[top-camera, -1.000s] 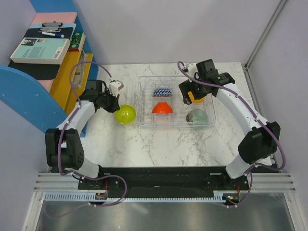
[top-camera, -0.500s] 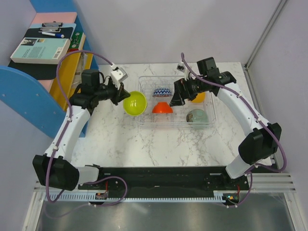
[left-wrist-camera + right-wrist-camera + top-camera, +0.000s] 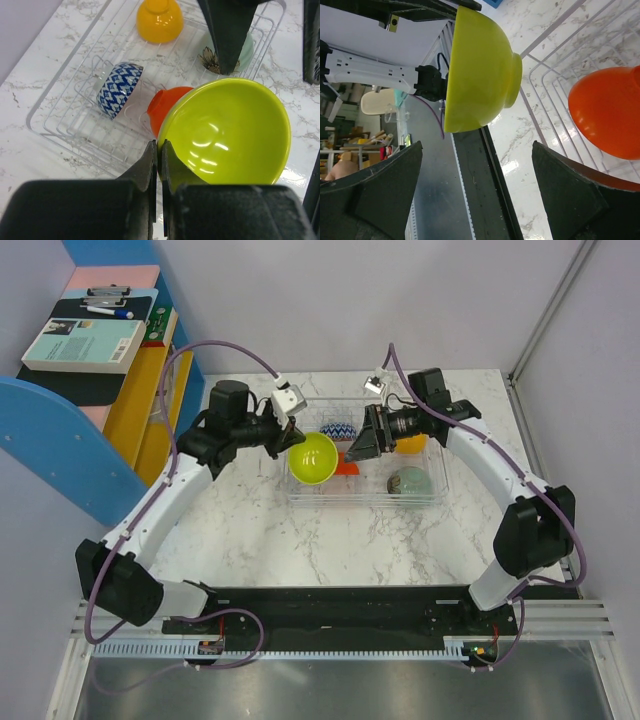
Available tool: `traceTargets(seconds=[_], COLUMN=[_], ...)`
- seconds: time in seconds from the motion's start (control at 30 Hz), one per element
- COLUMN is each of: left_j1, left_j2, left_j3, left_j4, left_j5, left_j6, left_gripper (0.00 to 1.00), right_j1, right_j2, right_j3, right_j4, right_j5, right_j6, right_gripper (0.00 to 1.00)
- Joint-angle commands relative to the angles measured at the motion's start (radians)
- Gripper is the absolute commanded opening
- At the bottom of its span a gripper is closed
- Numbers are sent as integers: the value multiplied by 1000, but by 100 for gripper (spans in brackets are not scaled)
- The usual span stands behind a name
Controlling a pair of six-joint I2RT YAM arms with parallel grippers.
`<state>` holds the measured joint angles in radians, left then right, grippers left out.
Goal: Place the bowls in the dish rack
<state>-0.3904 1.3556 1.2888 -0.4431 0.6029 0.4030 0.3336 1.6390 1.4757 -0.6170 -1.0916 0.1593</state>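
My left gripper (image 3: 290, 443) (image 3: 159, 145) is shut on the rim of the lime green bowl (image 3: 314, 458) (image 3: 230, 132) (image 3: 477, 70), holding it on its side in the air over the left part of the clear dish rack (image 3: 300, 496) (image 3: 60, 125) (image 3: 555, 70). Facing the bowl's side from the right, my right gripper (image 3: 356, 446) (image 3: 476, 145) is open and holds nothing. In the rack sit the blue-white zigzag bowl (image 3: 338, 430) (image 3: 119, 89), the red-orange bowl (image 3: 349, 469) (image 3: 165, 107) (image 3: 607, 112), the yellow-orange bowl (image 3: 412, 446) (image 3: 160, 20) and the pale mint bowl (image 3: 409, 481) (image 3: 246, 47).
A blue shelf (image 3: 60, 430) with books stands along the table's left side. Grey walls close the back and the right. The two grippers are close together above the rack's left part.
My left arm has carried the lime green bowl rightward from above the table to over the rack. My right gripper has moved left toward it and stayed open.
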Motion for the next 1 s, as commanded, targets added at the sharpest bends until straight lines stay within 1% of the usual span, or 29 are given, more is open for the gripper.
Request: traceTargets(seconds=[0.0, 0.23, 0.5, 0.6, 0.77, 0.97], left_j1=[-67, -160, -206, -211, -214, -219], left_j2=[-1, 5, 8, 13, 16, 20], left_j3=[58, 69, 84, 93, 95, 95], left_j4=[104, 95, 80, 76, 76, 76], left_j5=[-78, -103, -115, -115, -120, -126], left_j6=[-21, -10, -9, -9, -9, -6], left_gripper=[2, 2, 2, 2, 2, 2], right_j1=[-2, -2, -2, -4, -2, -2], right_j2=[28, 36, 39, 39, 42, 42], right_j3=[-34, -43, -52, -60, -80, -83], right_j4=[94, 106, 117, 115, 115, 115], right_j5=[-126, -136, -159, -185, -238, -304], right_j6=[45, 37, 34, 31, 20, 5], right_gripper=[97, 97, 95, 91, 88, 80])
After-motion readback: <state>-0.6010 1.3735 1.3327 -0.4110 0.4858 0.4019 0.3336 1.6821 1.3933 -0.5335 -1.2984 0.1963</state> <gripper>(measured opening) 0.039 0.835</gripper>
